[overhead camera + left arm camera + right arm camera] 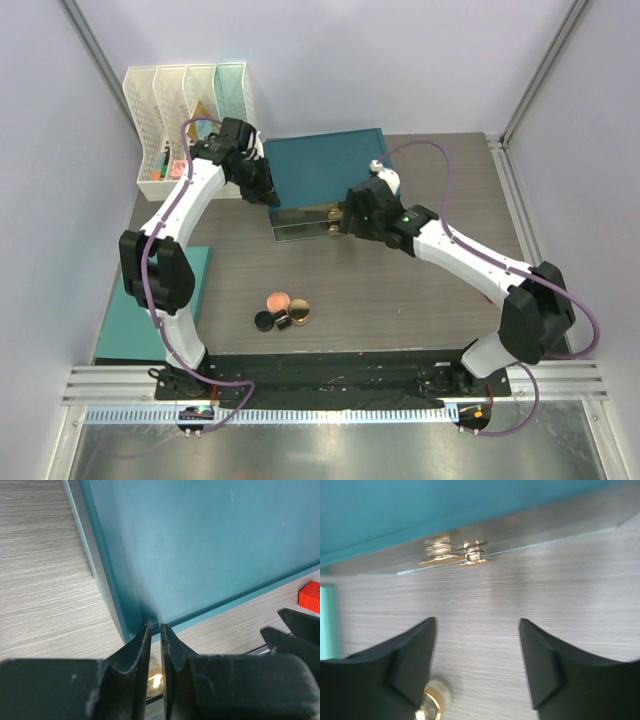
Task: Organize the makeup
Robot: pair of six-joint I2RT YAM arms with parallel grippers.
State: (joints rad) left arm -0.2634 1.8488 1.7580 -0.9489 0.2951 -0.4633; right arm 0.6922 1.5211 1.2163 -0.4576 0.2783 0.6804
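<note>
1. Right gripper [477, 625] gapes empty; left gripper [155, 626] is nearly pinched, cannot tell if holding.
2. Pink blush compact [277, 300], black jar [264, 320] and gold-rimmed compact [298, 314] cluster by the table [400, 320] near edge.
3. Probably light, rigid, slick: pinch across rims.

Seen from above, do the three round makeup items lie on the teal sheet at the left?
No, the pink compact, black jar and gold-rimmed compact lie on the bare wooden table, right of the teal sheet.
</note>
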